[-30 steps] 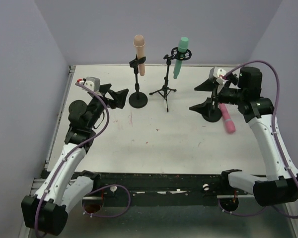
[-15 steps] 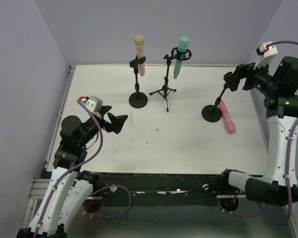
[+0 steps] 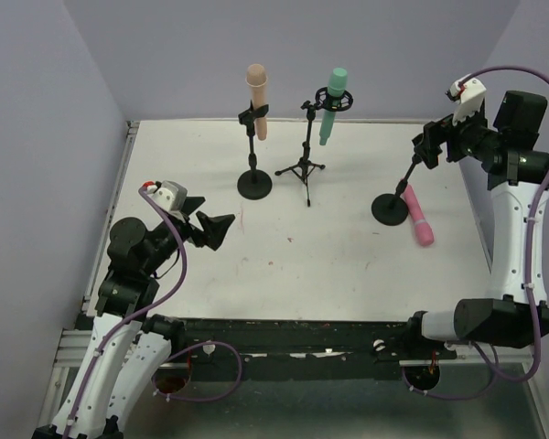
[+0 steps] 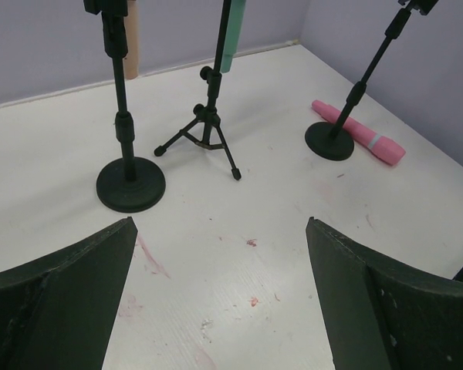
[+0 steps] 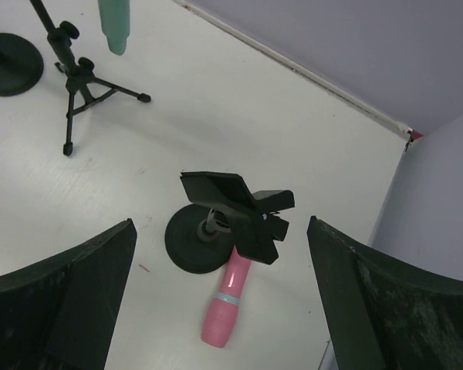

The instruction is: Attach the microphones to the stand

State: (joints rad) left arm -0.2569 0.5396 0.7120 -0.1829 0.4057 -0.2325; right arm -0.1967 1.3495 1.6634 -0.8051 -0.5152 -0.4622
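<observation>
Status: two of three microphones are mounted. The beige-peach microphone (image 3: 257, 101) sits in the round-base stand (image 3: 253, 155) and the mint green microphone (image 3: 332, 105) in the tripod stand (image 3: 306, 155). Both stand well to the left of the empty stand (image 3: 401, 187), which is the reference for all positions below.

Pending item: the pink microphone (image 3: 418, 218) lies flat on the counter (image 3: 329, 265), against the right side of the empty stand's base. Whether it touches the base cannot be told. Its long axis runs roughly far-to-near, and the near end projects past the base toward the arm mounts.

Right fingers (image 5: 77, 285): spread wide, grasping nothing, raised above the empty stand. In the right wrist view the stand's clip (image 5: 235, 212) and the pink microphone both fall within the gap between them. The microphone is below the clip, and its long axis crosses the closing direction.

Left fingers (image 4: 62, 285): likewise spread and empty, high over the counter, well apart from the empty stand on its left.

Assessment: the right fingers are the nearer set and already square to the microphone. The coming move probably calls for closing on the empty stand's clip. The clip lies between the fingers and the microphone, so it appears the nearer grasp point.
</observation>
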